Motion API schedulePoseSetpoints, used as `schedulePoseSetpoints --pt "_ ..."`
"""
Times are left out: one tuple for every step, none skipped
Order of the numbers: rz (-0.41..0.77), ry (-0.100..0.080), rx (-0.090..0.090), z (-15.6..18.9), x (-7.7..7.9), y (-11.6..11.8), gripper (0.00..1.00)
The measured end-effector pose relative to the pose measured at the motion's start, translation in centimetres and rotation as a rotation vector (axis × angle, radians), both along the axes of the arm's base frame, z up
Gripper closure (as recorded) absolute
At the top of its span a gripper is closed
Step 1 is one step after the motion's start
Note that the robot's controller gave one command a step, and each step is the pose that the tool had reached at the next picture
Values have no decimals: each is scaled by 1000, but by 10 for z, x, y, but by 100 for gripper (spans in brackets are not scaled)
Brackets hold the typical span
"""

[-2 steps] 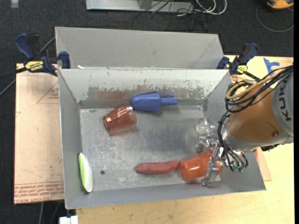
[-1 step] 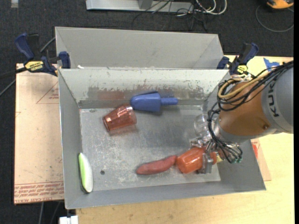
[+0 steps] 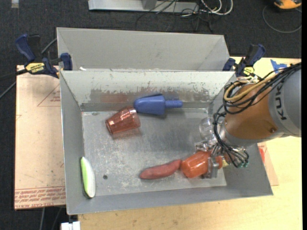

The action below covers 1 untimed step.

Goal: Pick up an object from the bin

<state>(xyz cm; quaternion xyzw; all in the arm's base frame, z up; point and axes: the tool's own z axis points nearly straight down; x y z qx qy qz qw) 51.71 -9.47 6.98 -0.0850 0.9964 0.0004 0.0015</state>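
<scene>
Orange lump [image 3: 193, 166] lies at the bin's [image 3: 72, 128] front right, just beside a red sausage [image 3: 160, 170] — the gripper [image 3: 210, 166] is low against its right side; whether it grips or gapes, I cannot tell.

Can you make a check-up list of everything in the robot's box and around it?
Surface: grey metal bin, floor scuffed, mostly bare in the middle.
Job's things: orange chunky thing at the lower right, right at the gripper; held or not, cannot tell.
Clutter: red sausage-shaped thing just left of it; blue bulb-shaped thing by the back wall; see-through red cup lying on its side; green and white stick by the left wall.
Grippers: gripper low in the lower right corner; open or shut, cannot tell.
Cables: bundle of cables on the arm's wrist; loose cables on the floor behind the bin.
Surroundings: dark floor.
</scene>
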Motion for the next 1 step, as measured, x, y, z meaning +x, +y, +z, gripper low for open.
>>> schedulePoseSetpoints --pt "-25 -3 0 190 -14 4 100"
